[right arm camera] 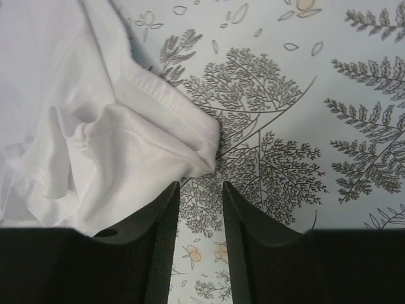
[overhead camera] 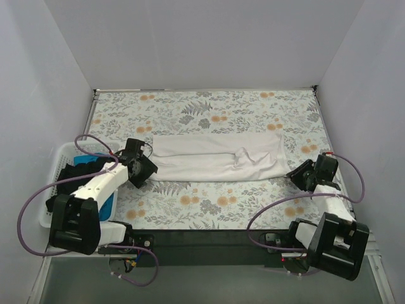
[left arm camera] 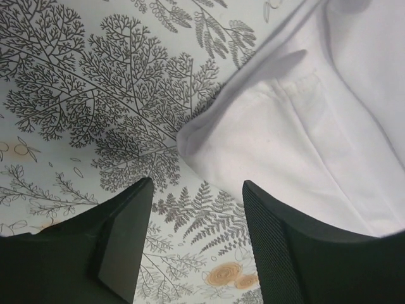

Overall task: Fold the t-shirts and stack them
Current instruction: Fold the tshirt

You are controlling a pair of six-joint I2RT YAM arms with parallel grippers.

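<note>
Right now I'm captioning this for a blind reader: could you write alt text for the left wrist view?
The corner of a white t-shirt lies flat on a floral tablecloth, just beyond the tips of the left gripper. Its two black fingers stand apart and hold nothing.

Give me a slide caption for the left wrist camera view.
Left claw open and empty over the floral tablecloth, at the corner of the folded white t-shirt.
</note>
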